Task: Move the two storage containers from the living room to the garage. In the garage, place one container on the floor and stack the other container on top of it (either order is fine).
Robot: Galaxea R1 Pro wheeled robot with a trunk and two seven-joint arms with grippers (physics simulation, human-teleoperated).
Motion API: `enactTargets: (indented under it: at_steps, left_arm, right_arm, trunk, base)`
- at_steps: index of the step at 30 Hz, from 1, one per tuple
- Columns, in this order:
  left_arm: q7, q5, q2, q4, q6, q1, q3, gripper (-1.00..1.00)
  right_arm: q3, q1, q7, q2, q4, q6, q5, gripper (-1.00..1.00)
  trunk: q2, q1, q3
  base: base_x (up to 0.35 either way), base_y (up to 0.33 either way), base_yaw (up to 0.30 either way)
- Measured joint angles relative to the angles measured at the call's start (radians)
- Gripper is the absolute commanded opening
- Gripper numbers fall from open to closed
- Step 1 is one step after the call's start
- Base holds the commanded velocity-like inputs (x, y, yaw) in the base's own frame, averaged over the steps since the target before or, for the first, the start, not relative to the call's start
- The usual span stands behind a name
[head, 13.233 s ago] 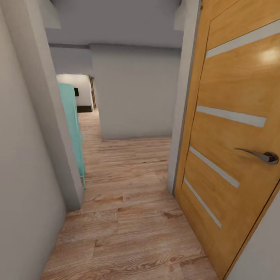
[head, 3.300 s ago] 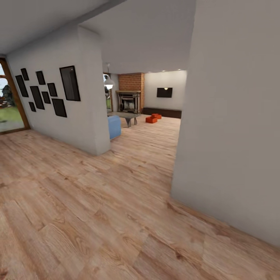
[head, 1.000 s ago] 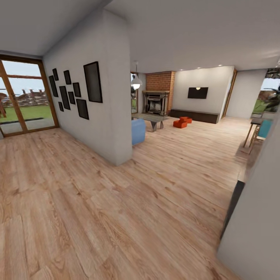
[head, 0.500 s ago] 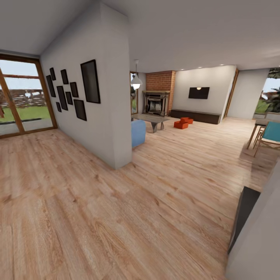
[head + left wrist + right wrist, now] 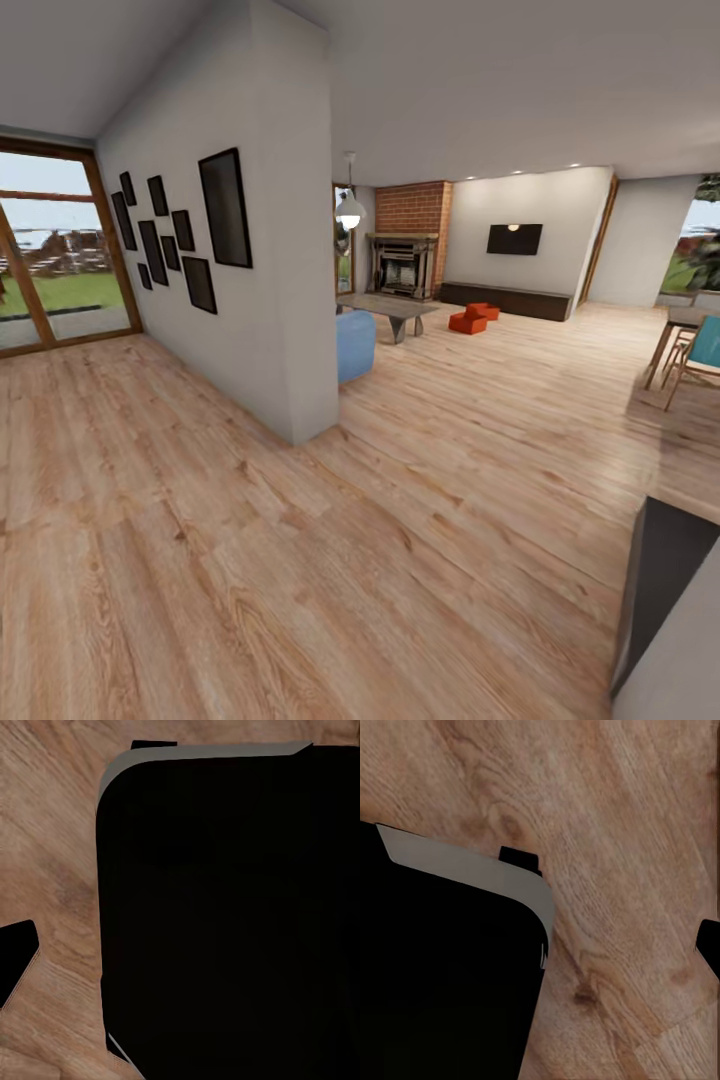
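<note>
The two storage containers sit side by side on the light wood floor of the living room, far ahead in the head view: the nearer bin [image 5: 466, 322] and the farther bin [image 5: 484, 311], both orange-red. They lie in front of the dark low cabinet under the wall TV, right of the glass table. In the wrist views each arm hangs over the robot's black base. The left gripper [image 5: 180, 960] shows one dark fingertip [image 5: 16, 960] at the frame edge, and so does the right gripper [image 5: 540, 949] with its fingertip [image 5: 709, 949]. Nothing is held.
A white partition wall [image 5: 290, 250] with black picture frames stands at the left, a blue sofa [image 5: 355, 345] behind its end. Brick fireplace [image 5: 405, 262] and glass table [image 5: 390, 305] lie ahead. Chairs [image 5: 695, 355] stand right; a dark panel [image 5: 665, 570] and wall corner are close at lower right.
The camera has rolled forward and turned, so the near right wall slides out of frame and the living room opens up. The containers have stayed in place.
</note>
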State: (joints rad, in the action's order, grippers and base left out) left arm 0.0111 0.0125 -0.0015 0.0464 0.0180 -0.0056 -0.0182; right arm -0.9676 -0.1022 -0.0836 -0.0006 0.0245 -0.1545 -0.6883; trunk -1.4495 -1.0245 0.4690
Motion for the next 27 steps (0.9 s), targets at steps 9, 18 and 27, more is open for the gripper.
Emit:
enactTargets:
  at_steps: [9,18,27]
  left_arm:
    - [0.0,0.0,0.0,0.0,0.0,0.0,0.0,1.0]
    - [0.0,0.0,0.0,0.0,0.0,0.0,-0.001,1.0]
    - [0.0,0.0,0.0,0.0,0.0,0.0,-0.001,1.0]
  right_arm:
    - [0.0,0.0,0.0,-0.001,0.0,0.0,0.0,1.0]
    - [0.0,0.0,0.0,-0.001,0.0,0.0,0.0,1.0]
    - [-0.002,0.0,0.0,0.0,-0.001,0.0,0.001,1.0]
  trunk:
    - [0.0,0.0,0.0]
    - [0.0,0.0,0.0]
    - [0.0,0.0,0.0]
  base:
    - [0.322,0.0,0.0]
    - [0.322,0.0,0.0]
    - [0.322,0.0,0.0]
